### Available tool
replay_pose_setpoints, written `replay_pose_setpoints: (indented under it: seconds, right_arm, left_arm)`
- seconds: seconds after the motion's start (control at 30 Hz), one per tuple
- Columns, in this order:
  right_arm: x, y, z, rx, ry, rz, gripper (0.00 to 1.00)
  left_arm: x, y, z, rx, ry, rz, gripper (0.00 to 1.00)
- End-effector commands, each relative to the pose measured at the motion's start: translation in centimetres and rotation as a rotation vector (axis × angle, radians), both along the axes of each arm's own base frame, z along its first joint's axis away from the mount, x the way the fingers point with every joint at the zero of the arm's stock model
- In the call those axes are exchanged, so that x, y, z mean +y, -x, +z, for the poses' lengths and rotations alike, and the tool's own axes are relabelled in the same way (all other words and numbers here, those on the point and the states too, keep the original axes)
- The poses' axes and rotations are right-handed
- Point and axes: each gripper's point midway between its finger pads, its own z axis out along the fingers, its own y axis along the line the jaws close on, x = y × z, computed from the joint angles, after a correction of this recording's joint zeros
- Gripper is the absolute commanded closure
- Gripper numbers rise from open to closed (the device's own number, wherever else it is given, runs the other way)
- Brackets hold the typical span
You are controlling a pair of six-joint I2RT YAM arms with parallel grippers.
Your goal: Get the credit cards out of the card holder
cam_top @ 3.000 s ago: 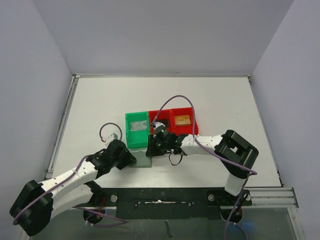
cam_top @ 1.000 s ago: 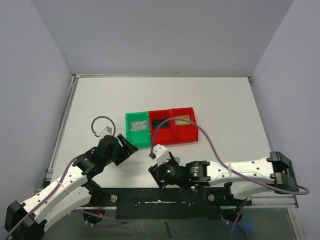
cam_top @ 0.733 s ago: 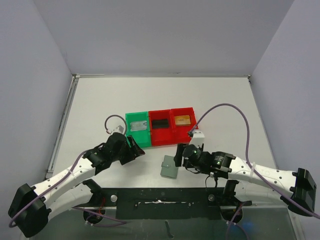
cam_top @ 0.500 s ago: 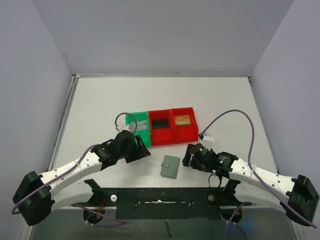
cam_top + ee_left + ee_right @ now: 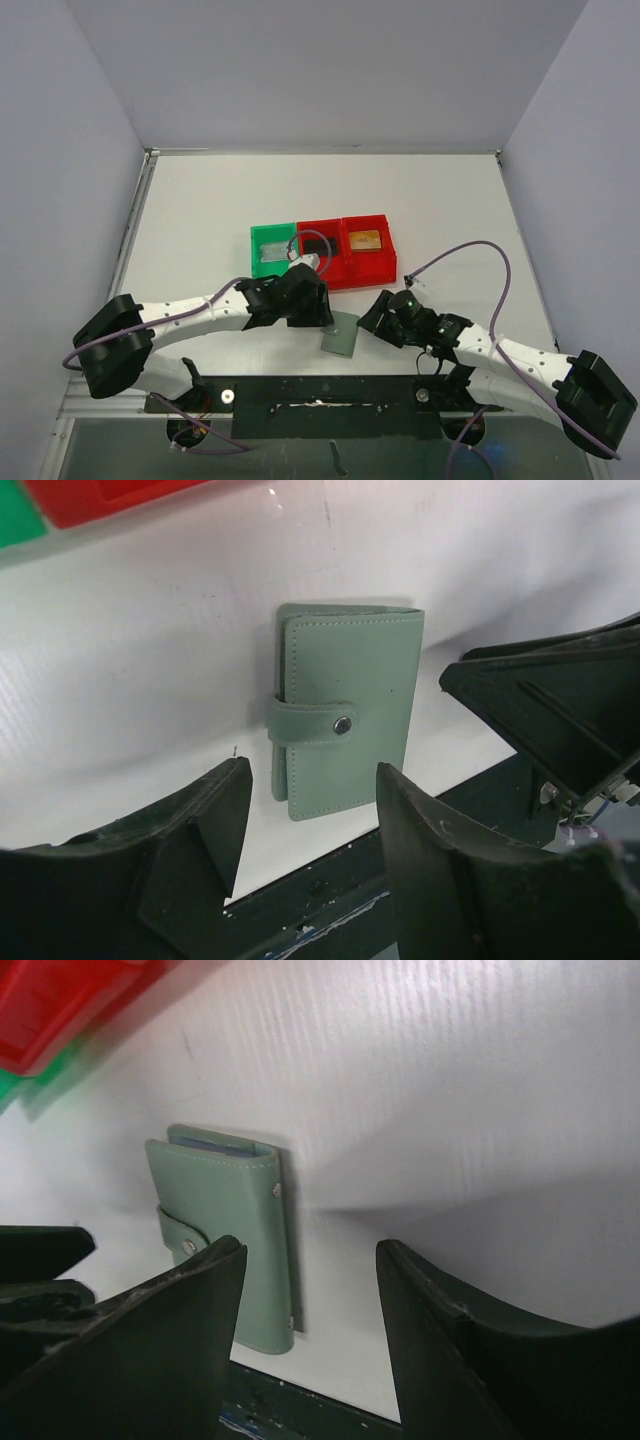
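Note:
The card holder is a grey-green wallet, folded shut with its snap strap fastened, flat on the table near the front edge. It also shows in the left wrist view and the right wrist view. My left gripper is open and empty just left of it, above the table. My right gripper is open and empty just right of it. A thin bluish edge shows inside the holder's top. A pale card lies in the green bin.
A green bin and two joined red bins stand behind the holder; the red ones hold a dark item and a gold one. The black front rail runs right below the holder.
The holder went from beside the green bin to the front of the table and was let go. My left gripper swung right to it; my right gripper now sits at its right.

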Motion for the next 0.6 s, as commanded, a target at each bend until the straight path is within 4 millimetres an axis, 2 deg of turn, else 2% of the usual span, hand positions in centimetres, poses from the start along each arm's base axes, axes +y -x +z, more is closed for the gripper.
replay_pose_setpoints:
  seconds: [0.0, 0.27, 0.57]
  right_arm:
    - [1.2, -2.0, 1.0, -0.049, -0.127, -0.069, 0.45]
    - [1.3, -2.2, 0.2, -0.028, -0.163, -0.038, 0.51]
    - [2.8, -1.6, -0.1, -0.019, -0.280, 0.005, 0.54]
  left_arm:
    - [-2.9, -1.1, 1.9, -0.066, 0.058, -0.040, 0.50]
    - [-3.4, -0.3, -1.2, -0.007, -0.021, -0.075, 0.63]
    - [-4.0, 0.4, -2.9, 0.013, -0.070, -0.101, 0.73]
